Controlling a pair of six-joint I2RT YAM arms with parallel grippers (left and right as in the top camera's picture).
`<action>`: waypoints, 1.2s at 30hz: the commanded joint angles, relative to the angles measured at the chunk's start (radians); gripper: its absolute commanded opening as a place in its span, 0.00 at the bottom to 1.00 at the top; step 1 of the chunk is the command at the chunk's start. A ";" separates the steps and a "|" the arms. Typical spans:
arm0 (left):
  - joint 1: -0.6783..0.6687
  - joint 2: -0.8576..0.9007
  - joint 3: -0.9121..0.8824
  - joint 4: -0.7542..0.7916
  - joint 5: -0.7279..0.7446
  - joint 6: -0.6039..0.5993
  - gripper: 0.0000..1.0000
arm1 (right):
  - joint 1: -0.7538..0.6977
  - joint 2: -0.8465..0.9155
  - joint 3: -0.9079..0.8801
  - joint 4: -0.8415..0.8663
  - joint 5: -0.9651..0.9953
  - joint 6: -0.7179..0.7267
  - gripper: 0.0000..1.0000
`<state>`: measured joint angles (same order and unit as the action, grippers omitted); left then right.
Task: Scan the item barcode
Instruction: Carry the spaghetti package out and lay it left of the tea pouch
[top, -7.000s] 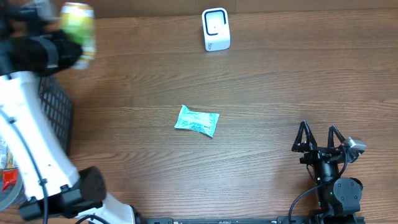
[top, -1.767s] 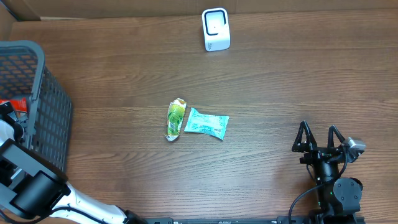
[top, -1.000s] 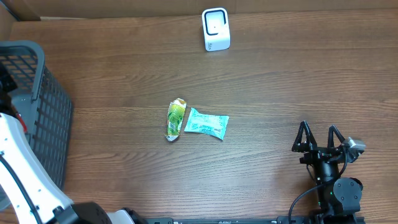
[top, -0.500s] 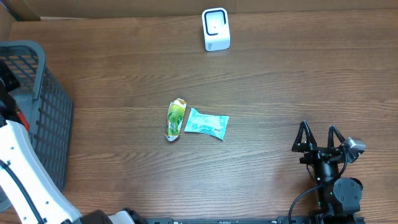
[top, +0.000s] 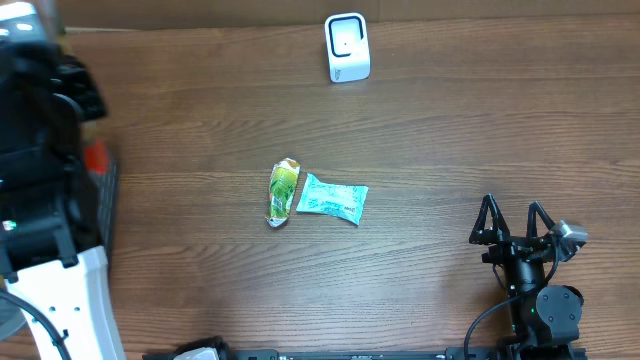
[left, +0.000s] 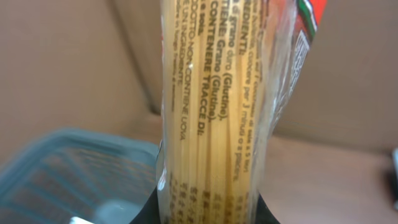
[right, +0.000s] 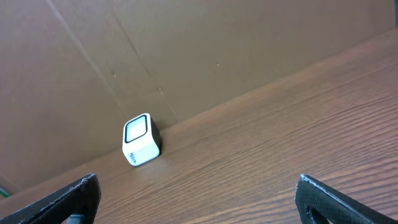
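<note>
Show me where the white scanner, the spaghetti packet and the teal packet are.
white scanner (top: 347, 46): overhead view, on its front face.
spaghetti packet (left: 214, 112): left wrist view, on the printed wrapper over the strands.
teal packet (top: 333, 198): overhead view, on the middle of the wrapper.

Left hand (left: 208, 214) now up above basket (left: 74, 168), spaghetti pack (left: 217, 106) in grip.

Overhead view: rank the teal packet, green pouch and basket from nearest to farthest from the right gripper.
1. Teal packet: mid-table, to the left of the right gripper.
2. Green pouch: just beyond the packet, on its left side.
3. Basket: far left edge of the table, with only a sliver showing.
</note>
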<state>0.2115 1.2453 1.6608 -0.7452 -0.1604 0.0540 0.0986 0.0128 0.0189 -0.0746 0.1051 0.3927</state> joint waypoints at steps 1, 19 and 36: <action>-0.125 -0.007 0.036 -0.084 -0.003 -0.160 0.04 | -0.002 -0.009 -0.011 0.005 0.006 0.002 1.00; -0.382 0.487 -0.283 -0.335 0.001 -0.541 0.04 | -0.002 -0.009 -0.011 0.005 0.006 0.002 1.00; -0.415 0.637 -0.180 -0.413 0.053 -0.506 0.62 | -0.002 -0.009 -0.011 0.005 0.006 0.002 1.00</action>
<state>-0.1997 1.8755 1.3788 -1.1152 -0.1108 -0.4644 0.0986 0.0128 0.0189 -0.0750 0.1047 0.3923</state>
